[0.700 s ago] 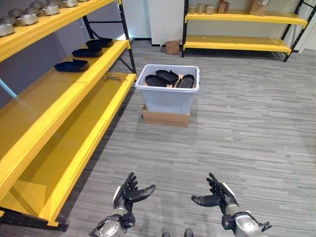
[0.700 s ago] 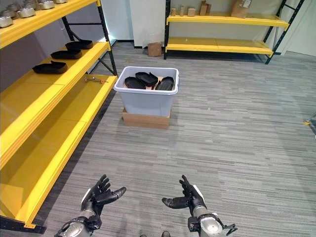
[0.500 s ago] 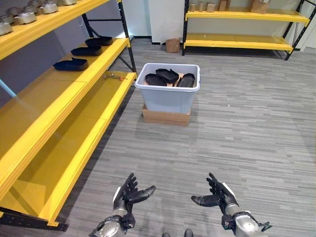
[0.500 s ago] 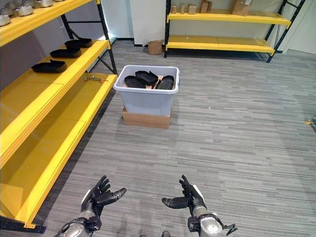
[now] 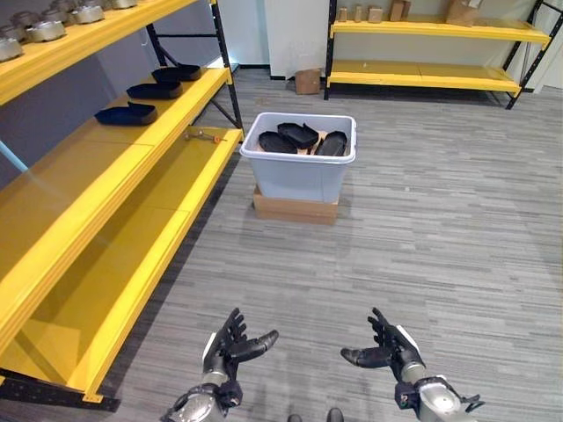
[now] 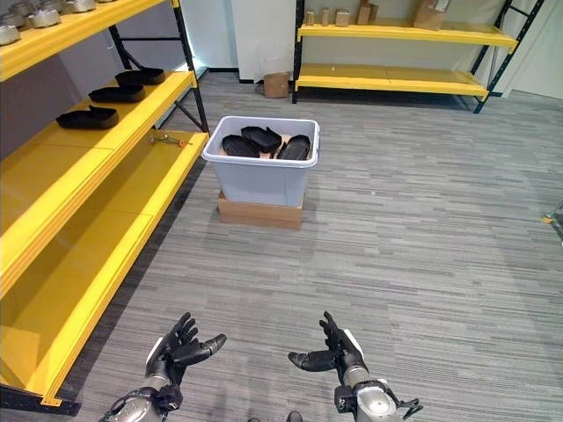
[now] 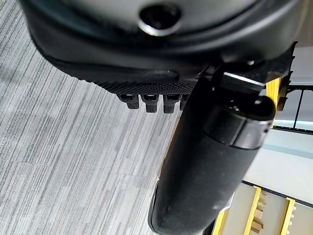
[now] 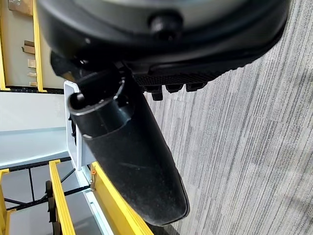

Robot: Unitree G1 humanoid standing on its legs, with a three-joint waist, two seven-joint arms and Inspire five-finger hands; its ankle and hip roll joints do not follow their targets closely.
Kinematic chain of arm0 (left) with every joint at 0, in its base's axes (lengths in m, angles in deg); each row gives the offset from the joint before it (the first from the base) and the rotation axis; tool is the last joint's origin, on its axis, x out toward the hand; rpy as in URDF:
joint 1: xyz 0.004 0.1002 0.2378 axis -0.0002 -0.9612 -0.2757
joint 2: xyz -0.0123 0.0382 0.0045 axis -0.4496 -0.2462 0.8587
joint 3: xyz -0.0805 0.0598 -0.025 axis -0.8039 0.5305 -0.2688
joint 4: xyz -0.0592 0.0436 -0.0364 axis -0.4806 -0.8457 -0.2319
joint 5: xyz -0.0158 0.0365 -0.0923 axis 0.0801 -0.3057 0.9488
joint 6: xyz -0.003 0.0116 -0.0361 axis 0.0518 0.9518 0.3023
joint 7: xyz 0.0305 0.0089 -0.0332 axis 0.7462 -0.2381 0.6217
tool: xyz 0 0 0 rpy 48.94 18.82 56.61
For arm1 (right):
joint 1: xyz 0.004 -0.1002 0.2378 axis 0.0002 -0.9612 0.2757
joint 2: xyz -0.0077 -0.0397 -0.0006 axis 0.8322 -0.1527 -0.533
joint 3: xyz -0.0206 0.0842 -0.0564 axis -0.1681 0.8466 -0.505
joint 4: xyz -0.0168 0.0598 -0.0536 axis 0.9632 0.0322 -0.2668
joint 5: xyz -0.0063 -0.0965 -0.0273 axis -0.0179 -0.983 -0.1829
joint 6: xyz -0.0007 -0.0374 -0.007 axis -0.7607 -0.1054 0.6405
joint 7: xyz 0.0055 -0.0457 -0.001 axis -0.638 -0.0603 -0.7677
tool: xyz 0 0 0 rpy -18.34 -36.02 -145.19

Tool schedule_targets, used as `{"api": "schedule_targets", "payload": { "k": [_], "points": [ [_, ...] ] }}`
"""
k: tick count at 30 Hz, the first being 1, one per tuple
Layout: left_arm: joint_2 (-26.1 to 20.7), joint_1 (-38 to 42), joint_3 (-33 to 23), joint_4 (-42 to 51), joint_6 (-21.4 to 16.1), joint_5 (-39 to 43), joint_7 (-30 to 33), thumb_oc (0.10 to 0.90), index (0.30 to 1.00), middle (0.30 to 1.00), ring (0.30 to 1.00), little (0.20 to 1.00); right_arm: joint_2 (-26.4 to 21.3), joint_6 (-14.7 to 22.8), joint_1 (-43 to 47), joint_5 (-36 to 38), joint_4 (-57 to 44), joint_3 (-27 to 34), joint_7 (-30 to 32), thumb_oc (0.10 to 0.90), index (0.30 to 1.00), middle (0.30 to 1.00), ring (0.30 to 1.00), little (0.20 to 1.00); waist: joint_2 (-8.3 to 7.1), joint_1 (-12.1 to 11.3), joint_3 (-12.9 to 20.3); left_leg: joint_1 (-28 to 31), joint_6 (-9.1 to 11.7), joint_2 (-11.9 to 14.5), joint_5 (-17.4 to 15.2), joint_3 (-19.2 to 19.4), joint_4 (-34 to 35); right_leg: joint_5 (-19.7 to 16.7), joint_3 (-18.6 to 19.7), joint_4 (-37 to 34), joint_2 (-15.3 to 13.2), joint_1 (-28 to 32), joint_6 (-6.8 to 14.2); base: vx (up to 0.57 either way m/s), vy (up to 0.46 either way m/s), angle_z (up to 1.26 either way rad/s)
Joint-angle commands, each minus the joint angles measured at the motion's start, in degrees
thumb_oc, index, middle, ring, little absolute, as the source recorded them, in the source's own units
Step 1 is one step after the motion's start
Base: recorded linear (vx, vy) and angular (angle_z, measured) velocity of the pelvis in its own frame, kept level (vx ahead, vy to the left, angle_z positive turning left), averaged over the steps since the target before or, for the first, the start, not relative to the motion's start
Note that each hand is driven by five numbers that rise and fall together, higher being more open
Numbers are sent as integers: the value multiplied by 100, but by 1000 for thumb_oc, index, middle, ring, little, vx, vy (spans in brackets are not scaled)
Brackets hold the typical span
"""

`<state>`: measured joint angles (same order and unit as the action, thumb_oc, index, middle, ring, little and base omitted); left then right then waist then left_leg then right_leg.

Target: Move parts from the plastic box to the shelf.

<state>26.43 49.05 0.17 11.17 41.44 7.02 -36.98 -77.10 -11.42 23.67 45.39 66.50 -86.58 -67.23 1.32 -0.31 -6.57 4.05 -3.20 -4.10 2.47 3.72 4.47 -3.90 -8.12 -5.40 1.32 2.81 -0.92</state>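
A: Where are the parts?

B: Several black parts (image 5: 298, 137) lie in the pale plastic box (image 5: 297, 172), which stands on a flat cardboard box (image 5: 295, 209) out on the grey floor (image 5: 440, 237), just off the front edge of the yellow shelf (image 5: 97, 193). How many, I cannot tell; they overlap and the box's rim hides their lower sides.

A: Any on the shelf?

B: Three black parts (image 5: 128, 114) sit in a row along the middle board, toward its far end. Metal pieces (image 5: 46, 31) stand on the top board, cut off at the edge.

A: And the hands?

B: Both are low, well apart from the box. The left hand (image 5: 227, 345) and the right hand (image 5: 387, 348) have fingers spread, palms facing each other, nothing in them.

A: What else?

B: A small tool-like thing (image 5: 205, 136) lies near the far end of the lower board; too small to identify. A second yellow rack (image 5: 422, 53) stands at the back, its boxes indistinct.
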Motion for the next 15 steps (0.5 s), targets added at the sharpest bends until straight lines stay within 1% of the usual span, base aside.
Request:
{"api": "schedule_targets", "payload": {
  "k": [1, 3, 5, 6, 8, 9, 10, 11, 12, 13, 14, 15],
  "points": [
    [-108, 459, -177, 323, -475, -133, -7, 900, 1000, 1000, 1000, 1000, 24, 492, 480, 115, -381, -66, 39, 900, 1000, 1000, 1000, 1000, -264, -75, 250, 75, 432, 487, -217, -276, 53, 198, 148, 40, -537, 211, 668, 0, 0, 0],
    [-127, 494, -181, 336, -495, -105, -9, 900, 1000, 1000, 1000, 1000, 31, 501, 565, 89, -263, -72, 53, 900, 1000, 1000, 1000, 1000, -280, -93, 214, 92, 401, 475, -253, -290, 1, 198, 129, 78, -571, 245, 668, 1, 21, 0],
    [-151, 533, -209, 359, -516, -110, 14, 900, 1000, 1000, 1000, 1000, 29, 525, 665, 100, -267, -78, 61, 900, 1000, 1000, 1000, 1000, -281, -113, 146, 29, 342, 450, -360, -282, -198, 265, 159, 349, -616, 144, 666, -29, 60, -1],
    [-175, 563, -217, 402, -528, -128, 26, 900, 1000, 1000, 1000, 1000, 34, 537, 725, 105, -256, -80, 62, 900, 1000, 1000, 1000, 1000, -273, -132, 114, -38, 296, 433, -427, -274, -334, 319, 193, 578, -649, 18, 679, -52, 130, -3],
    [-241, 637, -200, 448, -532, -254, 49, 900, 1000, 1000, 1000, 1000, 69, 541, 837, 79, -217, -104, 52, 900, 1000, 1000, 1000, 1000, -209, -169, 33, -97, 141, 327, -528, -335, -484, 439, 254, 1225, -737, -306, 785, -55, 210, -11],
    [-305, 645, -224, 477, -522, -432, 42, 900, 1000, 1000, 1000, 1000, 105, 533, 815, 72, -291, -102, 27, 900, 1000, 1000, 1000, 1000, -179, -147, -32, -59, 36, 253, -541, -389, -495, 271, 324, 1848, -818, -621, 883, -40, 226, -17],
    [-322, 654, -245, 507, -525, -581, 55, 900, 1000, 1000, 1000, 1000, 133, 527, 799, 35, -329, -100, -2, 900, 1000, 1000, 1000, 1000, -175, -142, -57, -33, -29, 193, -562, -389, -486, 45, 371, 2285, -899, -856, 982, -38, 280, -8],
    [-377, 697, -252, 524, -568, -679, 56, 900, 1000, 1000, 1000, 1000, 164, 538, 824, -18, -222, -94, 2, 900, 1000, 1000, 1000, 1000, -142, -96, -147, 35, -133, 79, -580, -469, -506, -554, 545, 3046, -996, -1212, 1050, -17, 184, 5],
    [-378, 698, -252, 524, -568, -679, 56, 900, 1000, 1000, 1000, 1000, 165, 538, 826, -18, -221, -94, 2, 900, 1000, 1000, 1000, 1000, -149, -103, -146, 31, -136, 71, -579, -461, -506, -547, 558, 3065, -1002, -1227, 1054, -59, 218, 27],
    [-424, 796, -249, 509, -597, -771, 76, 900, 1000, 1000, 1000, 1000, 180, 578, 896, -15, -291, -98, 20, 900, 1000, 1000, 1000, 1000, -78, -60, -299, 42, -200, 91, -579, -505, -588, -625, 560, 3645, -891, -1602, 970, -20, 142, 28],
    [-453, 814, -273, 548, -608, -853, 68, 900, 1000, 1000, 1000, 1000, 175, 579, 937, -26, -255, -80, 18, 900, 1000, 1000, 1000, 1000, -60, -89, -296, 69, -217, 70, -645, -470, -595, -503, 370, 3607, -976, -1692, 965, 86, 177, 12],
    [-434, 760, -305, 572, -624, -901, 29, 900, 1000, 1000, 1000, 1000, 172, 590, 936, 27, -335, -61, 5, 900, 1000, 1000, 1000, 1000, -82, -58, -225, 195, -232, 11, -727, -429, -535, -336, 110, 3149, -934, -1775, 909, 261, 68, -22]
  ]
}}
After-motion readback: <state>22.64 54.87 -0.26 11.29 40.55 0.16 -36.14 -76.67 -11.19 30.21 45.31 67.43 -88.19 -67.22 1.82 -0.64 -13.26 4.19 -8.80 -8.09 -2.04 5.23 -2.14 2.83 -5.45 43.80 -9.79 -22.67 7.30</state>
